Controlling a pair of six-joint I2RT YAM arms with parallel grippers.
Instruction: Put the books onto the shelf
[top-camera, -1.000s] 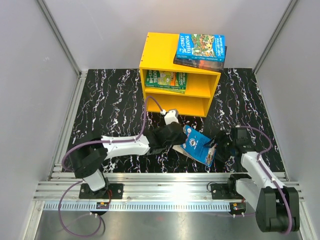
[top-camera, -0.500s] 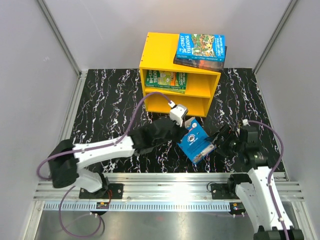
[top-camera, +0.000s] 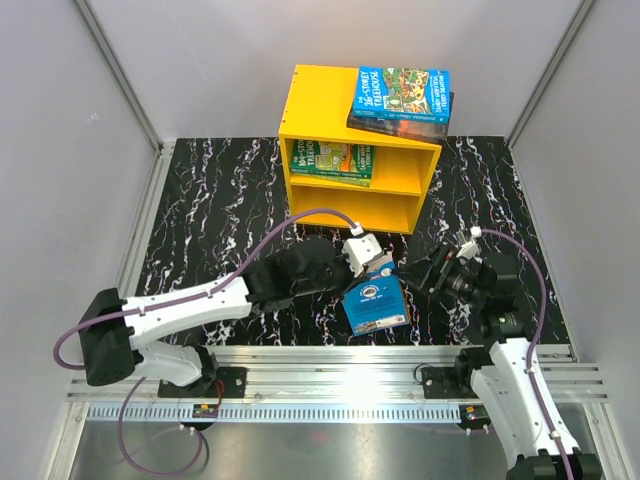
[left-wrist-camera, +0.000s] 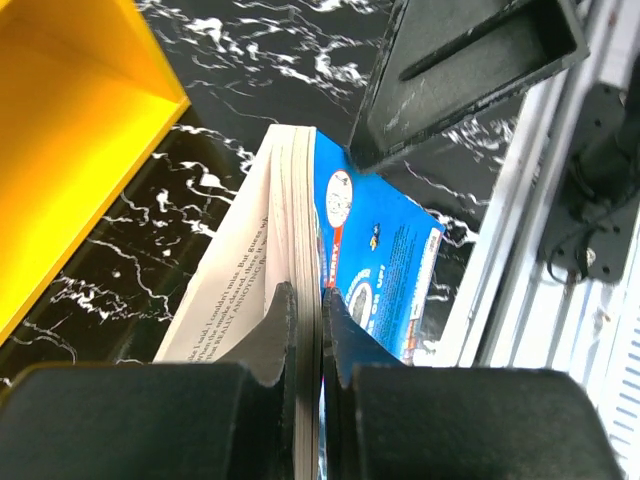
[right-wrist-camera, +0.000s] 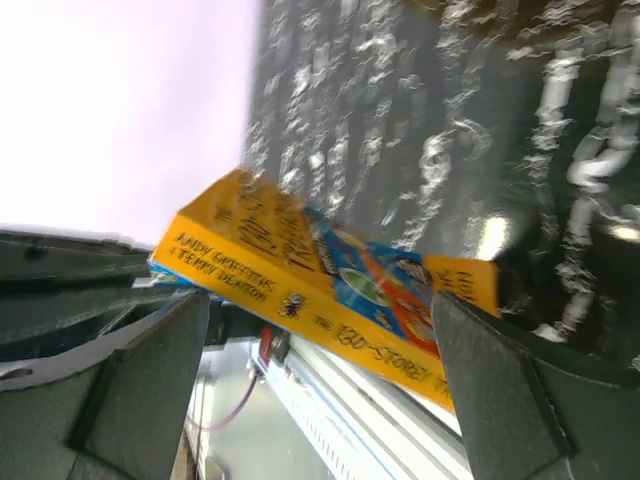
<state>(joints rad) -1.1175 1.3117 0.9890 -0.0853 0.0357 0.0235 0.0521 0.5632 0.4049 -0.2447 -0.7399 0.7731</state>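
Note:
A bright blue book (top-camera: 377, 308) hangs over the dark marble table, pinched by its top edge in my left gripper (top-camera: 364, 270), which is shut on it. In the left wrist view the jaws (left-wrist-camera: 322, 300) clamp the cover and pages of the book (left-wrist-camera: 375, 235). My right gripper (top-camera: 422, 272) stands open just right of the book; its wrist view shows the book's yellow spine (right-wrist-camera: 330, 300) lying between the spread fingers (right-wrist-camera: 160, 350) without touching them. The yellow shelf (top-camera: 318, 95) stands behind, with a blue book (top-camera: 402, 95) on a dark one (top-camera: 398, 128) on top and green books (top-camera: 333, 160) in the upper compartment.
The shelf's lower compartment (top-camera: 360, 205) faces the arms. An aluminium rail (top-camera: 330, 375) runs along the table's near edge under the book. Grey walls close in the left, back and right sides.
My left arm has lifted the blue book and turned it. The right gripper opened wide and rose.

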